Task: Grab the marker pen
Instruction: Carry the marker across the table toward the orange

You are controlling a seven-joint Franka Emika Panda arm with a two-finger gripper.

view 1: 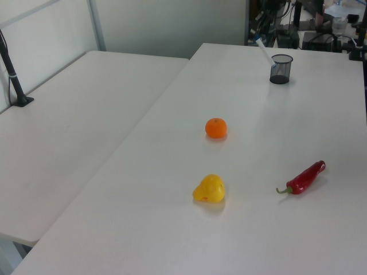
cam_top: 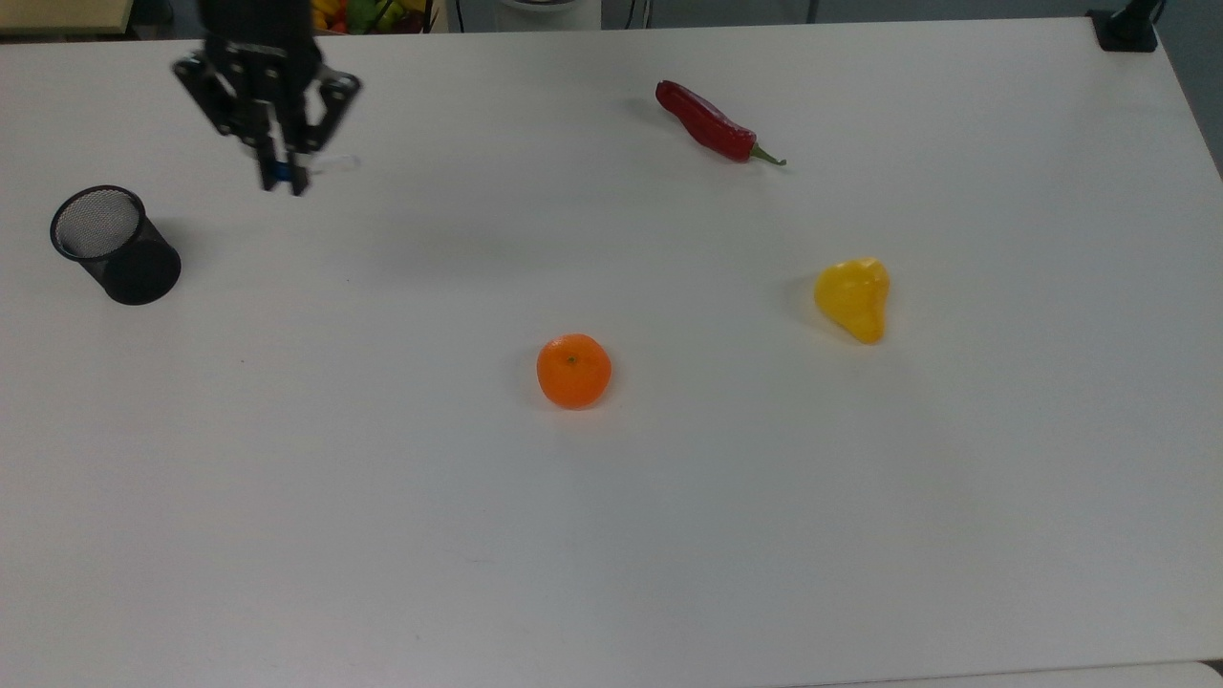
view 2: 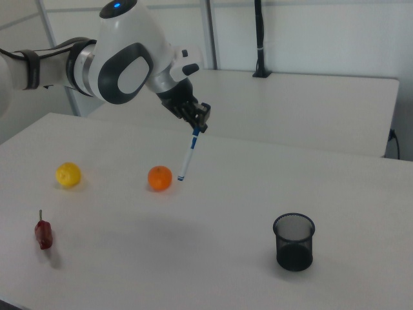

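On the white table (cam_top: 669, 535), 4 obstacles are seen, all set well apart: a black mesh cup (cam_top: 113, 245) near the top view's left edge, a red chilli (cam_top: 712, 124) toward the top view's far side, an orange (cam_top: 573, 371) near the middle, and a yellow pepper (cam_top: 853, 297) to the top view's right. Wide bare lanes are left between them, and the whole near half of the table in the top view is unobstructed. The air above the stretch between the mesh cup and the chilli is taken up by the gripper (cam_top: 280, 172) with the marker pen (view 2: 188, 154) hanging from it, clear of the tabletop in the right view.
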